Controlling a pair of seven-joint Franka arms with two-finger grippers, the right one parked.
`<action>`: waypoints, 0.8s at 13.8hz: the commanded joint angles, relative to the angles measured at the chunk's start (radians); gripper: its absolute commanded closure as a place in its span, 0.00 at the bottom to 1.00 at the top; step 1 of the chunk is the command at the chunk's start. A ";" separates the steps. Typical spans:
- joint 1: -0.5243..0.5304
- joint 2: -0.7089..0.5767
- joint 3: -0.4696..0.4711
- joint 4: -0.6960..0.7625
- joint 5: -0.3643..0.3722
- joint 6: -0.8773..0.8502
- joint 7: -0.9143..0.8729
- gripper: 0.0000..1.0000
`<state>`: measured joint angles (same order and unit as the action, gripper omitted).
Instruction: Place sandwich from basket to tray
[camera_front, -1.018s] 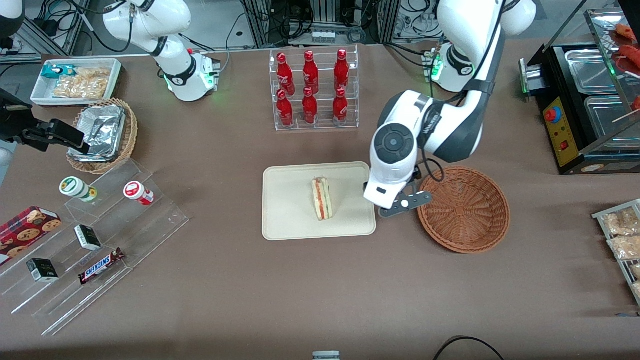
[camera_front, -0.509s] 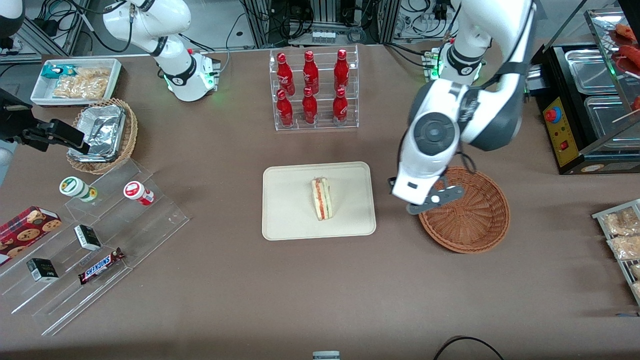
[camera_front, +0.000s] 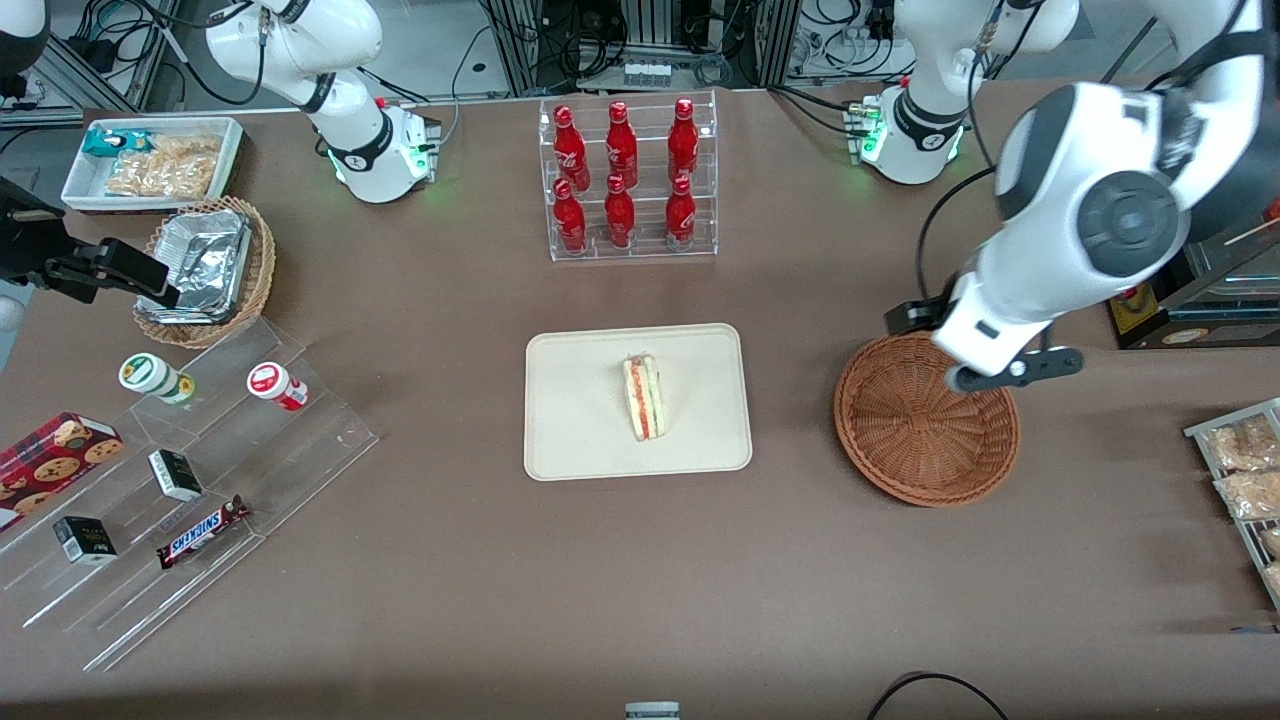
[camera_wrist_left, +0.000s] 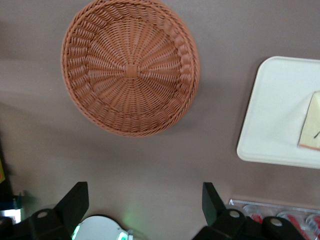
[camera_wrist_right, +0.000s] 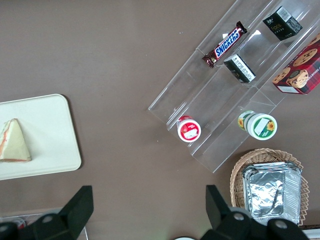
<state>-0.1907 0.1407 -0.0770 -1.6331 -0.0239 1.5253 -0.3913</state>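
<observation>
- One brown table (camera_front: 640, 580) carries everything, and the flat cream-beige rectangular tray (camera_front: 580, 400) sits at its middle as our landmark.
- Beside the tray, toward the working arm's end of the table, sits the round reddish-brown woven wicker basket (camera_front: 925, 425), nothing inside it, well clear of the tray's rim in the left wrist view (camera_wrist_left: 130, 67).
- Farther from the front camera than the tray stands a clear acrylic rack of red bottles (camera_front: 625, 180).
- High above the basket's edge hangs the left arm's gripper (camera_front: 1010, 370), away from the tray; its two dark fingers (camera_wrist_left: 75, 202) are spread wide apart, nothing between them.
- On the tray lies the small triangular white-bread sandwich (camera_front: 645, 397), pink-red and green filling showing along its edge, resting near the tray's centre.
</observation>
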 joint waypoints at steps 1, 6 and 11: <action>0.114 -0.071 -0.066 -0.027 0.004 -0.051 0.099 0.00; 0.247 -0.167 -0.081 -0.022 0.027 -0.122 0.282 0.00; 0.249 -0.182 -0.066 -0.008 0.091 -0.076 0.312 0.00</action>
<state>0.0493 -0.0284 -0.1355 -1.6335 0.0508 1.4239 -0.0921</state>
